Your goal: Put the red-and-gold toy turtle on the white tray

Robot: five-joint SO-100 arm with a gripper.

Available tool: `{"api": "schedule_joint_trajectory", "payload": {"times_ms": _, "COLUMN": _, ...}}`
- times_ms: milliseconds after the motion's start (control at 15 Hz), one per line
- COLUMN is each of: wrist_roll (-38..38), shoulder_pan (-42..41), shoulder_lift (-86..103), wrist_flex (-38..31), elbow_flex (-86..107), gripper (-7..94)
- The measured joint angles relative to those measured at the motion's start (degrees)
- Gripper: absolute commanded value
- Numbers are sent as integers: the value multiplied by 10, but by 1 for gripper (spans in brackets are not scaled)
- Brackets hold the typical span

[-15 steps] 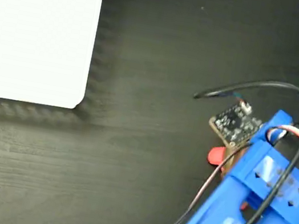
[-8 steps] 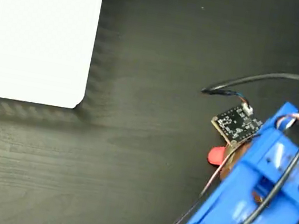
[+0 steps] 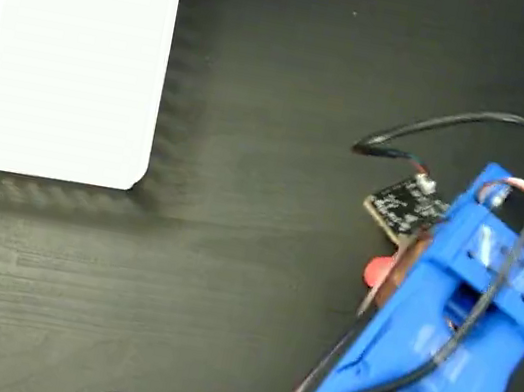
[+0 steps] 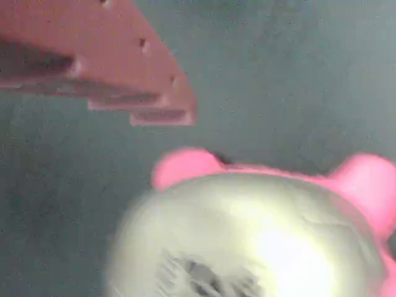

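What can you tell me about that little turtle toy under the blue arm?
The red-and-gold toy turtle fills the lower part of the wrist view: a shiny, pale gold dome with a blurred dark mark on it, and rounded flippers that look pink here poking out at its edges. It looks like smooth plastic and rests on the dark table. One finger of the gripper sits above it, apart from it. In the fixed view only a red bit shows beside the blue arm, far from the white tray.

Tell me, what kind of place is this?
Probably a robot practice bench: a dark wood-grain table, a blue robot arm with loose wires, a white tray and a toy turtle to pick up.
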Motion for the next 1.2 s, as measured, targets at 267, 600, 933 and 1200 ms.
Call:
{"api": "schedule_joint_trajectory", "payload": {"times_ms": 267, "wrist_roll": 6, "shoulder_pan": -12, "shoulder_lift": -26, "wrist_flex": -37, "elbow_flex": 10, "gripper": 71}}
{"api": "schedule_joint_trajectory", "payload": {"times_ms": 600, "wrist_roll": 6, "shoulder_pan": -16, "shoulder_lift": -40, "wrist_flex": -91, "elbow_flex": 48, "gripper": 71}}
{"api": "schedule_joint_trajectory", "payload": {"times_ms": 933, "wrist_roll": 6, "shoulder_pan": -6, "shoulder_lift": -46, "wrist_flex": -128, "elbow_flex": 89, "gripper": 71}}
{"api": "schedule_joint_trajectory", "payload": {"times_ms": 1200, "wrist_roll": -8, "shoulder_pan": 14, "shoulder_lift": -46, "wrist_flex": -163, "elbow_flex": 94, "gripper": 48}}
